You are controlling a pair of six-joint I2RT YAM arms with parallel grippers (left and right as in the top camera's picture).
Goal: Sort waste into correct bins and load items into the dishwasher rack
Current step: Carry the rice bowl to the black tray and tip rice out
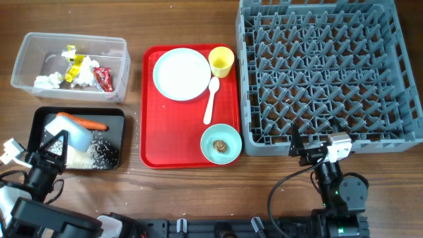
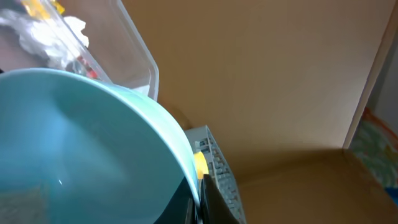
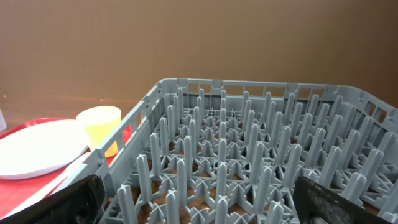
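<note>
Wooden bench [image 1: 185, 192] seen from above, plain brown wall behind in the wrist views. At the lower left the left gripper [image 1: 56, 142] is closed on a pale-blue bowl [image 1: 78, 135], tipped on its side over a shallow black tray [image 1: 39, 116]; the fingers are largely hidden, and in the left wrist view the smooth bowl fills most of the frame, its rim cut off. In the tray lie an orange carrot [image 1: 89, 123] and a scatter of white rice [image 1: 99, 153].

Behind it a clear tub [image 1: 26, 49] holds crinkled yellow [image 1: 74, 59] and red [image 1: 102, 78] wrappers and crumpled tissue [image 1: 47, 81]; details there are too small to make out.

On a red serving tray [image 1: 151, 132] at centre: a round plate [image 1: 181, 73], a yellow cup [image 1: 221, 61], a white spoon [image 1: 211, 99], and a mint-green bowl [image 1: 208, 142] with a small brown lump [image 1: 220, 145] inside.

At right stands a grey rack [image 1: 324, 73] — a square crate of upright pegs; the right gripper [image 1: 305, 151] sits just at its near edge, jaws wide apart and holding nothing, only its dark finger tips showing in its own view.
</note>
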